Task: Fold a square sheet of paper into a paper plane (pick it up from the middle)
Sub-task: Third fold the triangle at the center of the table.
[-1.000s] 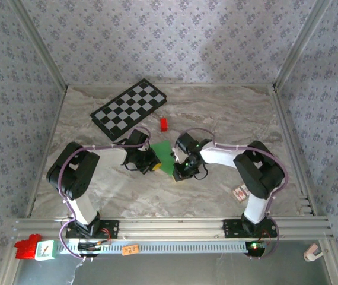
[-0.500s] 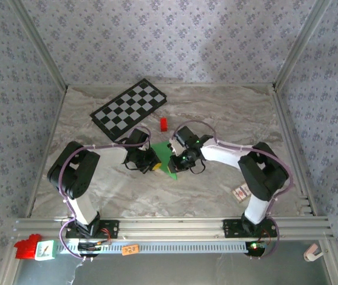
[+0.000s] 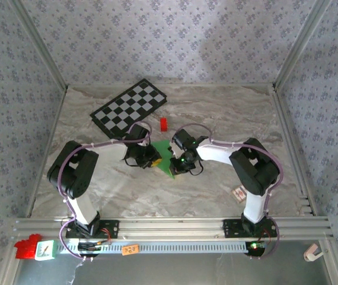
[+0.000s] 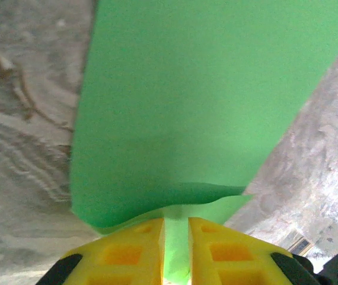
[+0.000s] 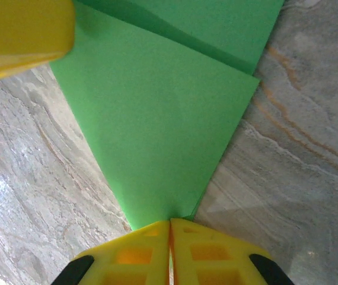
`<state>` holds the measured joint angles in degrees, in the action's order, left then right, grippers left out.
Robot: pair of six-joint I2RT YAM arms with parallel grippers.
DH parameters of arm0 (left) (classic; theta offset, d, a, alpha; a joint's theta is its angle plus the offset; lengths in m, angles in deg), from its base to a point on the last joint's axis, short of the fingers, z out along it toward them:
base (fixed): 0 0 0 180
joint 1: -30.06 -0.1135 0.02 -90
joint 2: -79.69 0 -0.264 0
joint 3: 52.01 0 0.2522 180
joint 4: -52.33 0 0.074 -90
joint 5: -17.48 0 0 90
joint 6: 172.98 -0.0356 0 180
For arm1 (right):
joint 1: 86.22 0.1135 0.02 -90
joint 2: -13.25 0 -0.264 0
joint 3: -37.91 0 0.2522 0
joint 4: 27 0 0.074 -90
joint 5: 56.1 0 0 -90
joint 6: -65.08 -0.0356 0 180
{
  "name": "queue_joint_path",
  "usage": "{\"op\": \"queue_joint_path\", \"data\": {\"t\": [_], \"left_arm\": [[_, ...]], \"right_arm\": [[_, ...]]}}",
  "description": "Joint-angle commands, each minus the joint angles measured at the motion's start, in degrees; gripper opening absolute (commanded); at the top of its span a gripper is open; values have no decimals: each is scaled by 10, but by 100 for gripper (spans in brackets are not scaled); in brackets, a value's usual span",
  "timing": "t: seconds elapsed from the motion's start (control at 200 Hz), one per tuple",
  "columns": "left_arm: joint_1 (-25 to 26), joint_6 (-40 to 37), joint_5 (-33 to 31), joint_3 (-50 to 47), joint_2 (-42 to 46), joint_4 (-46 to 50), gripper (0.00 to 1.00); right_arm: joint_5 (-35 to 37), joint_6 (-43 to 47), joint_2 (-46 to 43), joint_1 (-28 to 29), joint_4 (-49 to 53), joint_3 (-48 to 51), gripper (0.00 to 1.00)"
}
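The green paper [image 3: 164, 155] lies in the middle of the marble table [image 3: 216, 119], between the 2 grippers, and it is already folded. From the right wrist it narrows to a point at the near end, with another layer showing under a slanted edge at the far end.

The left gripper [image 3: 152, 161] is at the paper's left edge. From its wrist camera, its yellow fingers [image 4: 127, 249] stand a little apart. A strip of paper runs into the narrow gap between them, and the gap is wider than the paper is thick. Just in front of the fingers the paper's edge is slightly lifted and wavy.

The right gripper [image 3: 177, 164] is at the paper's right side, close to the left gripper. Its 2 fingers [image 5: 216, 249] are nearly shut on the pointed tip of the paper, with a narrow gap visible between them. 1 yellow finger of the left gripper shows at the top left of that view, over the paper's edge.

A checkerboard [image 3: 128, 108] lies at the far left. A small red block [image 3: 163, 123] sits just beyond the paper, apart from it. A small card [image 3: 240, 193] lies at the near right.
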<state>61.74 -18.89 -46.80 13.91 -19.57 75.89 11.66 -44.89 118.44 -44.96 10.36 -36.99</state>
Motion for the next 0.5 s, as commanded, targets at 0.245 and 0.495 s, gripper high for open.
{"op": "queue_joint_path", "data": {"t": [0.245, 0.495], "left_arm": [[38, -61, 14, -3, 25, -12, 17], [44, -54, 8, -9, -7, -32, 13]], "right_arm": [[34, -13, 26, 1, 37, -10, 10], [29, -20, 21, -1, 35, -12, 10]]}}
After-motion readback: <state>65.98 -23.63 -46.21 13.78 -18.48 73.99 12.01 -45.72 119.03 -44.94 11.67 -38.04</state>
